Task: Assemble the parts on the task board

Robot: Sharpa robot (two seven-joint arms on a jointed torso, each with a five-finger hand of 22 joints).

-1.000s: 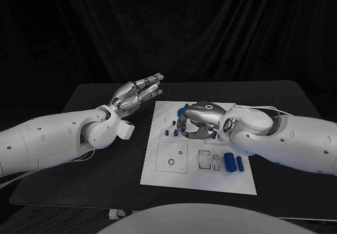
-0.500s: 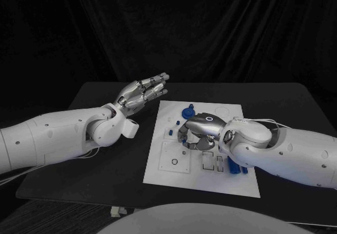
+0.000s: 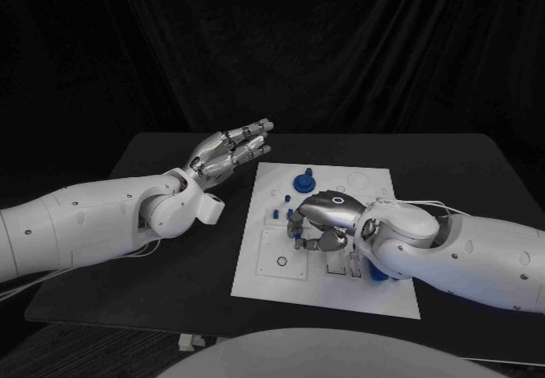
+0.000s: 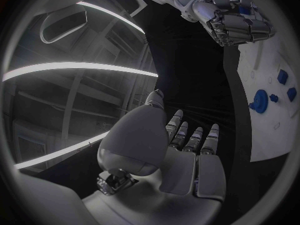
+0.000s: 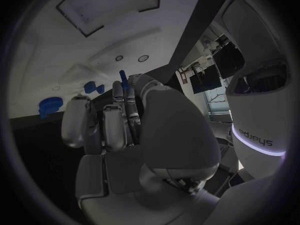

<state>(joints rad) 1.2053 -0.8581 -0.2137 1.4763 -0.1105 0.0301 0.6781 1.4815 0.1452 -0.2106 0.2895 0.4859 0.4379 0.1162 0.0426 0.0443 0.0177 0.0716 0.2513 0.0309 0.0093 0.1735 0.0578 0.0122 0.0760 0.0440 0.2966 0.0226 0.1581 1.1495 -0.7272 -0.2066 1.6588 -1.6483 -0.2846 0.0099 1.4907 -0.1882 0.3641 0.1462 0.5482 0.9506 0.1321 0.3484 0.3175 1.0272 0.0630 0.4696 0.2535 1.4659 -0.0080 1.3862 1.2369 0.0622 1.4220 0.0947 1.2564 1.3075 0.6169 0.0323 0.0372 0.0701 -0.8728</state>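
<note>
Right hand [image 3: 319, 224] low over the middle of the board [image 3: 278, 284], fingers curled in, a thin blue peg [image 5: 124, 79] sticking up between the fingertips in the right wrist view; looks pinched, though the contact itself is hidden. Left hand [image 3: 228, 148] raised off the board's far-left corner, above the table [image 3: 148, 157], palm flat, fingers straight and together, grasping nothing. On the board: blue gear [image 3: 305, 183] near the far edge, small blue parts [image 3: 276, 213] just left of the right hand. More blue pieces [image 3: 376, 275] at the board's right, partly hidden under the right arm.
</note>
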